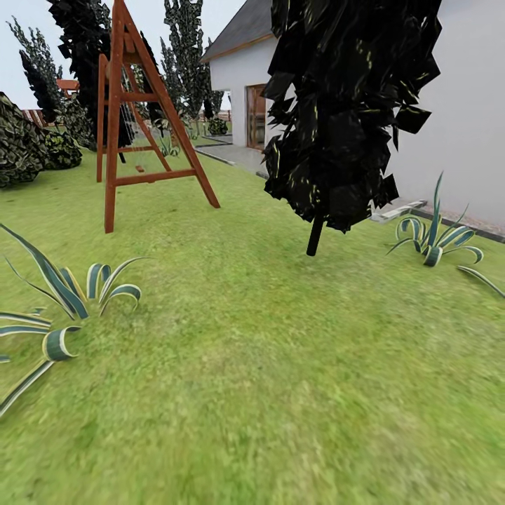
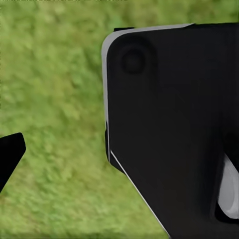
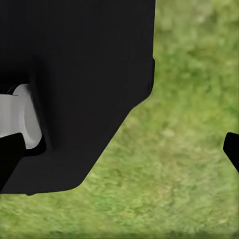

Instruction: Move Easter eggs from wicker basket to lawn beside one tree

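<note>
The lawn (image 1: 280,365) spreads wide and green ahead of me. The Easter eggs, the wicker basket and any thick-trunked tree are out of view. In the left wrist view my left gripper (image 2: 119,154) hangs over grass (image 2: 55,89), one black fingertip (image 2: 10,154) at the frame's edge and the robot's black body (image 2: 174,124) beside it. My right gripper (image 3: 122,149) is likewise over grass (image 3: 189,149), with a fingertip (image 3: 233,149) far out at the edge. Both look open and hold nothing.
A dark cone-shaped thin-stemmed tree (image 1: 344,105) stands ahead right, before the white house (image 1: 463,105). A red-brown wooden swing frame (image 1: 133,119) stands ahead left. Striped spiky plants grow at near left (image 1: 63,301) and far right (image 1: 435,242). Dark bushes (image 1: 21,144) line the left.
</note>
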### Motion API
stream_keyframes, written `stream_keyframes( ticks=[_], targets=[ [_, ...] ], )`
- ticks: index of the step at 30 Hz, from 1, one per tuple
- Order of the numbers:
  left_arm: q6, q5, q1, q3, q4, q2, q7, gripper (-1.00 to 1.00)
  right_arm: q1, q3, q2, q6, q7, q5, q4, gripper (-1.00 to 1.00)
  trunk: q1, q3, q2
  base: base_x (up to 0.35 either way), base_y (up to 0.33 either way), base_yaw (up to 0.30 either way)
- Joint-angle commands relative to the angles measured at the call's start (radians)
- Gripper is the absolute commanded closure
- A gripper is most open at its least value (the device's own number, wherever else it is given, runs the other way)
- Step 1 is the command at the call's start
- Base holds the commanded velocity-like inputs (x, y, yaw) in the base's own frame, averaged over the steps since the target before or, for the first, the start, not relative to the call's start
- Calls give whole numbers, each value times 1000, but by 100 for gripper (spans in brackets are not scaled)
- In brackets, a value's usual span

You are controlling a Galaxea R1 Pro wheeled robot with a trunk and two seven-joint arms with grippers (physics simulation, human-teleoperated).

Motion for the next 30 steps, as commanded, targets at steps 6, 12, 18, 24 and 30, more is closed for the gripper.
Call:
stream_keyframes(
  ticks=[6, 12, 18, 24, 30],
  targets=[
    [-4, 0, -1, -3, 0, 0, 1, -100, 0, -2, 0, -2, -1, 0, -1, -100, -23, 18, 41, 0, 0, 0],
    [-5, 0, 0, -4, -2, 0, 1, -100, 0, -2, 0, -2, -1, 0, -1, -100, -46, 36, 83, 0, 0, 0],
    [-6, 0, -1, -4, -1, 1, 0, -100, 0, -2, 0, -2, -1, 0, -1, -100, -69, 55, 125, 0, 0, 0],
    [-7, 0, 0, -4, -2, 1, -1, -100, 0, -2, 0, -2, -1, 0, -1, -100, -76, 61, 139, 0, 0, 0],
    [-4, 1, -1, -1, -4, 0, -1, -100, 0, -2, 0, -2, -1, 0, -1, -100, -76, 61, 139, 0, 0, 0]
  ],
)
